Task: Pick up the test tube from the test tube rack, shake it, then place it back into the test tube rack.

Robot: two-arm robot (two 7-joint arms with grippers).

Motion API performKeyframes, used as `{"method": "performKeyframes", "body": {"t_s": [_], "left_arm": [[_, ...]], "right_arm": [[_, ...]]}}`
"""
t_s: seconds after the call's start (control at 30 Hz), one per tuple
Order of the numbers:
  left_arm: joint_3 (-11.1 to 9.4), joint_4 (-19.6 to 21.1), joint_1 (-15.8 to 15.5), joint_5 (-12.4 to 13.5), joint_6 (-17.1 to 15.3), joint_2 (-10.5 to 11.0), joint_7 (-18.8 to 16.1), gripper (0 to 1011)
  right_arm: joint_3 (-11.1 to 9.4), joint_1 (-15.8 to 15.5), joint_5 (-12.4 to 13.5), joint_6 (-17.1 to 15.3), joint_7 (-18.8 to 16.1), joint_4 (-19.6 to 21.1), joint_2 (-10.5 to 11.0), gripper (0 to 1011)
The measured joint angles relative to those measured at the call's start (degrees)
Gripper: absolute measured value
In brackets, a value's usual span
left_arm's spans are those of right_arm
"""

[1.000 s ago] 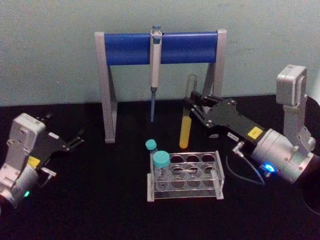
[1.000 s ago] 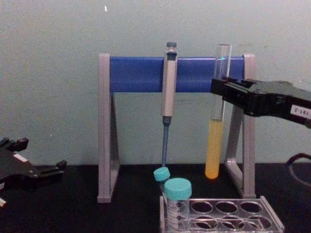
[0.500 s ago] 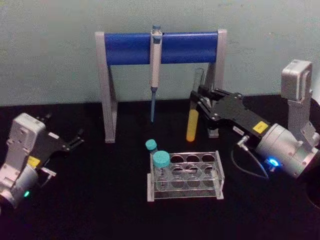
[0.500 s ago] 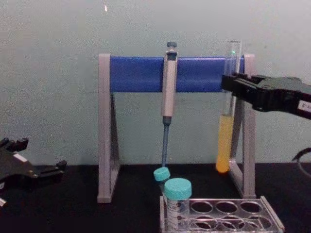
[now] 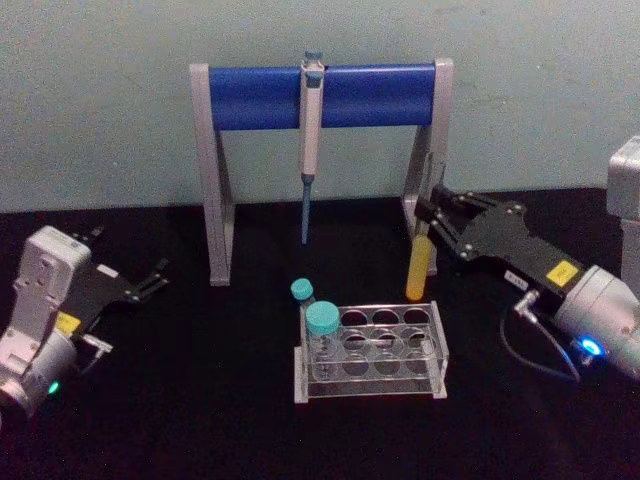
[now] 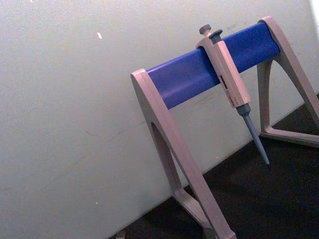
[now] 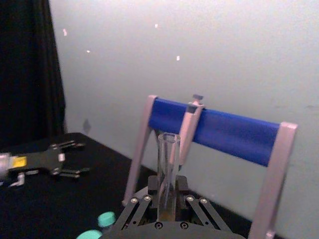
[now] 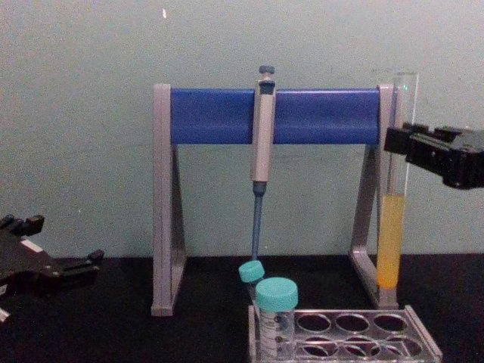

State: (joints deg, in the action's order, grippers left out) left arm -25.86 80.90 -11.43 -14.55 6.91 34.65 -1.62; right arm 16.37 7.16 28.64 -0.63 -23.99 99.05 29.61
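My right gripper [image 5: 432, 218] is shut on the upper glass of the test tube [image 5: 419, 268], a slim clear uncapped tube with yellow-orange liquid in its lower part. The tube hangs upright, clear of the test tube rack [image 5: 437, 345], above and just behind the rack's back right corner. In the chest view the tube [image 8: 392, 234] stands in front of the stand's right leg, with the right gripper [image 8: 401, 142] coming in from the right edge. The right wrist view has the tube [image 7: 168, 164] upright between the fingers. My left gripper [image 5: 145, 283] rests open at the far left.
Two teal-capped tubes [image 5: 322, 325] stand in the left end of the rack. Behind it is the blue-and-grey pipette stand [image 5: 270, 97] with a pipette [image 5: 310, 120] hanging from its bar. A pale wall closes off the back of the black table [image 5: 200, 420].
My right gripper has carried the test tube to the right, from the middle of the stand to its right leg. The left arm has not moved.
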Motion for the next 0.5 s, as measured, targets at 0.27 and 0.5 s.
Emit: {"method": "performKeyframes", "body": {"t_s": [0.27,0.5], "left_arm": [[0.0,0.0,0.0,0.0,0.0,0.0,0.0,1001],[0.0,0.0,0.0,0.0,0.0,0.0,0.0,1001]], "right_arm": [[1.9,-0.9,2.0,-1.1,-2.5,1.9,0.3,229],[4.1,2.1,2.2,-0.2,-2.7,-0.1,-1.8,228]]}}
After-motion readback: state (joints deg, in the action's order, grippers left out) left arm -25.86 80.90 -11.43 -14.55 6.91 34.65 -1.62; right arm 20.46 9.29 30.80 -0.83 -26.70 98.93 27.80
